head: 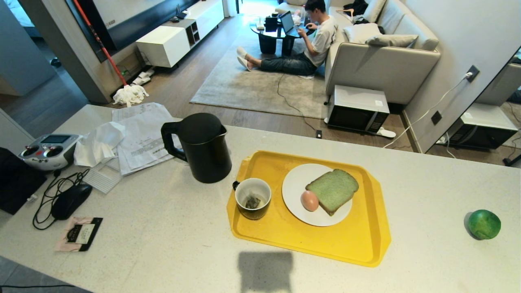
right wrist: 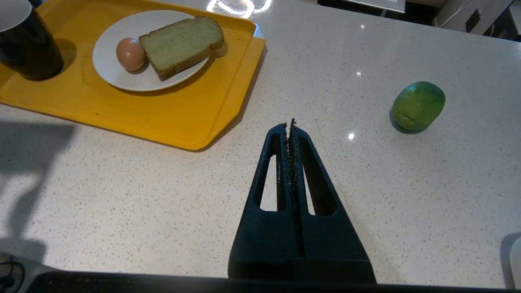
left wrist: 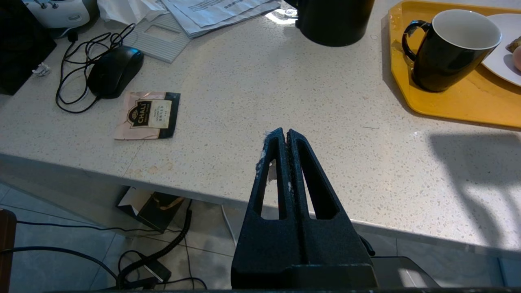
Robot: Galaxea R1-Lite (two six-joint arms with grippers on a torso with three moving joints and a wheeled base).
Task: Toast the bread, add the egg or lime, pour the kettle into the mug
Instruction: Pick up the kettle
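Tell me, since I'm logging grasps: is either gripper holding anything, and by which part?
Nothing is held. The left gripper and right gripper are both shut on nothing, hanging near the counter's front edge.

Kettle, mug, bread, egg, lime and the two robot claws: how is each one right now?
kettle: upright on the counter, lid shut.
mug: upright on the yellow tray, tea bag inside.
bread: flat on the white plate.
egg: whole, on the plate beside the bread.
lime: alone on the counter.
left gripper: shut, empty.
right gripper: shut, empty.
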